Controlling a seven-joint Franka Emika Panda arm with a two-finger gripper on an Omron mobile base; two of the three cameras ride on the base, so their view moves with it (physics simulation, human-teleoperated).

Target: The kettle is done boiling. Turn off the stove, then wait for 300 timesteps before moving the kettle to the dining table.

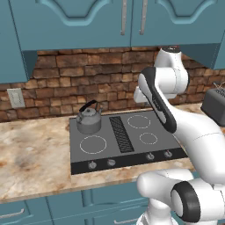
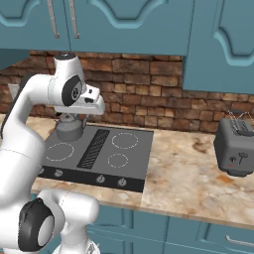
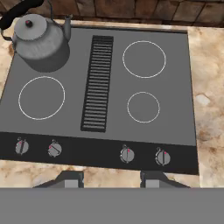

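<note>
- I take the stove (image 3: 100,87) as my landmark: a flat dark grey cooktop with four white ring burners, set into the marbled tabletop (image 1: 30,154) below the brick wall (image 1: 74,74).
- The kettle (image 3: 41,41) stands upright on the stove's rear left burner, seen from the front of the stove. Its black arched handle is over the lid and its short spout points toward the centre grille (image 3: 98,83).
- The other three burners of the stove carry nothing.
- In the hand view I see the four knobs (image 3: 127,154) in a row on the stove's black front strip, two left of the grille and two right of it. Each has a small red mark; the second from the left looks turned more to the side than the others, but I cannot read on or off.
- My gripper (image 3: 111,180) hangs above the stove's front edge, high above the knobs and not touching them. The jaws stand partly apart with a clear gap, and nothing is between them.
- In the base views the arm bends high over the stove, with the hand above its middle.
- The toaster (image 2: 237,146) sits on the tabletop well to the right of the stove.
</note>
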